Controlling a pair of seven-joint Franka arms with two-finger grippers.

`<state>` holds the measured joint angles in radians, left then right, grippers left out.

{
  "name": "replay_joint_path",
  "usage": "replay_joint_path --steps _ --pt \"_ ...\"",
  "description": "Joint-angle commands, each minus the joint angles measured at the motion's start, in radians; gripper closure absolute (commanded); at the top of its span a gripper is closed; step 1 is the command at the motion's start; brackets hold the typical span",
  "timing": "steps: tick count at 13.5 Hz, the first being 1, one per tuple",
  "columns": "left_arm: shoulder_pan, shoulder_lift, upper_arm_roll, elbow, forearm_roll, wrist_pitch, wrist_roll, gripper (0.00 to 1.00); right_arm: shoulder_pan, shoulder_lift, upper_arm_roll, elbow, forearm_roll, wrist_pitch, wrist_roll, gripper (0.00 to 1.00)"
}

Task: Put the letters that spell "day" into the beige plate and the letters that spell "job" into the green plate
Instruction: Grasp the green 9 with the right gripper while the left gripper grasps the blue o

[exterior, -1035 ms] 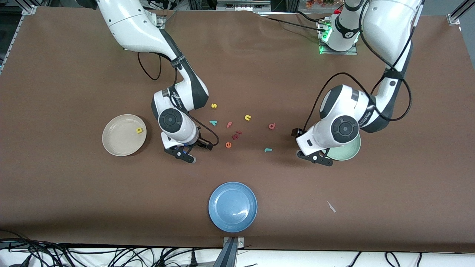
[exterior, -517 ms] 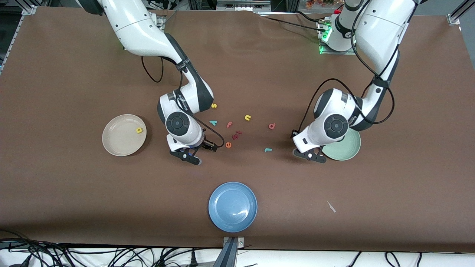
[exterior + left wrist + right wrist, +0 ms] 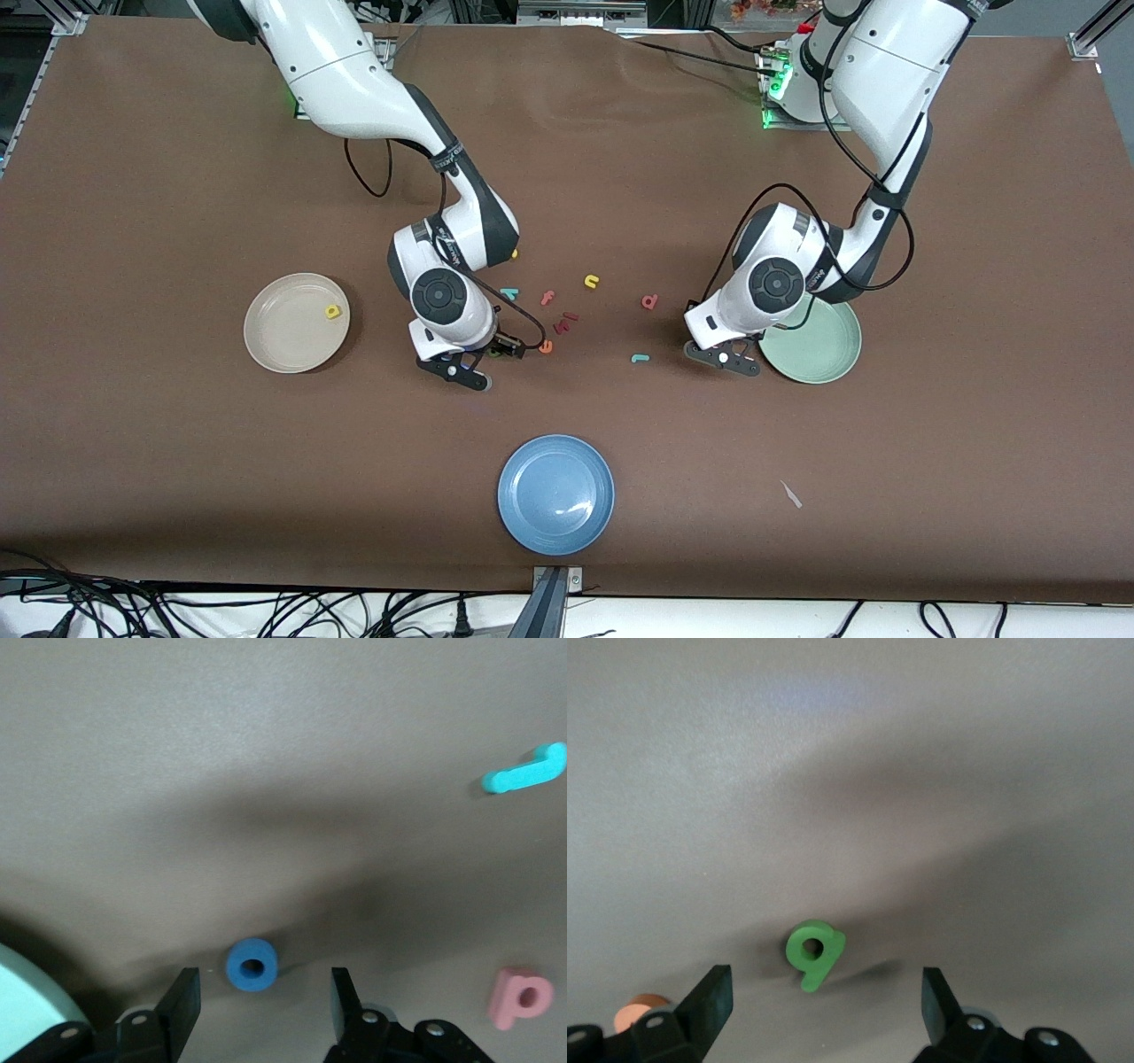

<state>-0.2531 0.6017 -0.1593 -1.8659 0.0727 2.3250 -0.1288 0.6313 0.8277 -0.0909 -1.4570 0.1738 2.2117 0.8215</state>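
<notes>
The blue ring "o" [image 3: 252, 964] lies on the table just ahead of my open left gripper [image 3: 264, 985], untouched and beside the green plate [image 3: 828, 350]. The teal "j" [image 3: 640, 358] and the salmon-pink letter [image 3: 649, 302] lie close by. My open right gripper [image 3: 826, 985] hangs low over the dark green letter [image 3: 813, 953], which lies flat just ahead of its fingers. A yellow letter [image 3: 332, 311] rests in the beige plate [image 3: 283, 332]. The teal "y" [image 3: 508, 292] lies by the right arm's wrist. In the front view the left gripper [image 3: 722, 358] and right gripper [image 3: 456, 369] hide both letters under them.
An orange "e" [image 3: 546, 346], pink "f" [image 3: 547, 298], yellow "n" [image 3: 592, 282] and dark red letters [image 3: 565, 321] lie in the table's middle. A blue plate [image 3: 555, 494] sits nearer the front camera. A yellow "s" [image 3: 514, 254] peeks out by the right arm.
Both hands have slid toward the table's middle. The left gripper has come off the green plate toward the teal "j"; the right gripper has moved toward the orange "e".
</notes>
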Motion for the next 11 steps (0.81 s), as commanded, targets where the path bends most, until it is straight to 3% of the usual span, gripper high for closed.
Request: replay_joint_path --steps 1,5,7,11 --pt "-0.005 -0.017 0.006 -0.025 0.053 0.027 -0.031 0.33 0.010 0.030 -0.006 0.040 -0.029 -0.015 0.013 0.12" --pt "-0.005 0.010 0.004 -0.027 0.056 0.073 -0.060 0.36 0.010 0.039 -0.006 0.053 -0.043 -0.015 0.001 0.23" --pt "-0.005 0.009 0.006 -0.027 0.058 0.071 -0.058 0.45 0.008 0.041 -0.006 0.060 -0.043 -0.015 -0.001 0.32" --pt "-0.003 0.004 0.007 -0.027 0.058 0.070 -0.058 0.85 0.008 0.042 -0.006 0.061 -0.043 -0.015 -0.011 0.40"
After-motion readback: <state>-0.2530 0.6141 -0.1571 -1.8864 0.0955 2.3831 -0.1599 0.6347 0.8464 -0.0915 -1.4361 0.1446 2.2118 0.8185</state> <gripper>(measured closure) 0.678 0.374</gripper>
